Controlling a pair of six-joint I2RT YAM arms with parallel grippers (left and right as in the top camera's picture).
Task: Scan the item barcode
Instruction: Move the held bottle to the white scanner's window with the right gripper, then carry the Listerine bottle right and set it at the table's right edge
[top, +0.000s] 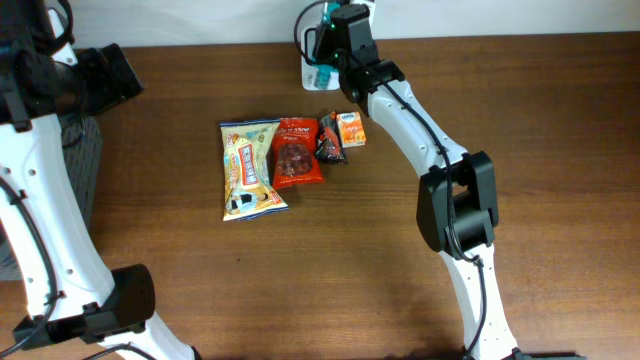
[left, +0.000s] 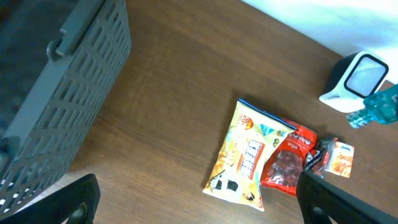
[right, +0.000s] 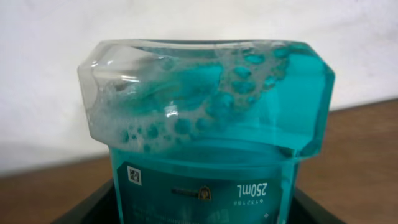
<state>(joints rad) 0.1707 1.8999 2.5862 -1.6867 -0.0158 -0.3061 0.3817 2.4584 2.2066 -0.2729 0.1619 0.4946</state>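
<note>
Overhead: right jaws clamp a teal bottle (top: 322, 76) at the tabletop's (top: 520, 110) 12 o'clock edge, beside the scanner (top: 310, 62); snack packs (top: 285, 155) at centre, bare wood around.
Left wrist: left jaws wide apart; grey basket (left: 68, 93) at 9 o'clock, contents unseen.
Right wrist: foamy liquid inside the bottle.

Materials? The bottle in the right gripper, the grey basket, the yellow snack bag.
The bottle looks like clear, glossy plastic: teal liquid and foam bubbles show through its wall.
The grey basket is probably moulded plastic with a matte finish: it has a slotted lattice wall and no shine.
The yellow snack bag seems to be thin printed film, slightly glossy: its surface is creased and puffy.
</note>
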